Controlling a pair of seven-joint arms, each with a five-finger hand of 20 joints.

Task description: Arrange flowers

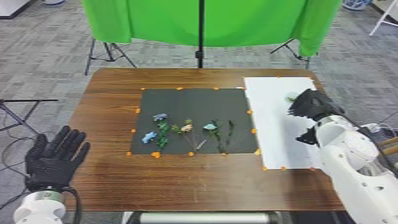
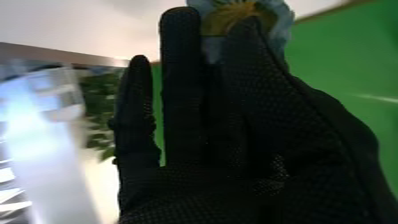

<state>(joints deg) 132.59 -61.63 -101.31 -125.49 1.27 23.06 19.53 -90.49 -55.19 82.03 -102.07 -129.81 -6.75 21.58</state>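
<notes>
Pinches a pale blue flower (image 2: 231,13) with a yellow centre at the fingertips of the right hand (image 1: 315,104), at the far part of the white sheet (image 1: 275,135). Cannot tell about contact between petals and sheet. Has the dark sheet (image 1: 188,102) just beside the white one, toward the left. Bears there, in its nearer half, a blue flower (image 1: 160,117), another blue bloom (image 1: 149,136) beside leafy green stems (image 1: 163,140), a cream-pink flower (image 1: 187,128), a light blue-green flower (image 1: 210,127) and a thin green sprig (image 1: 230,131). Carries small orange pieces (image 1: 155,155) around the edges. Rests all this on the brown table (image 1: 209,187). Keeps the left hand (image 1: 55,160) at the table's left side, fingers straight and spread, well apart from the flowers. Hangs a green cloth (image 1: 160,22) beyond the far edge.
</notes>
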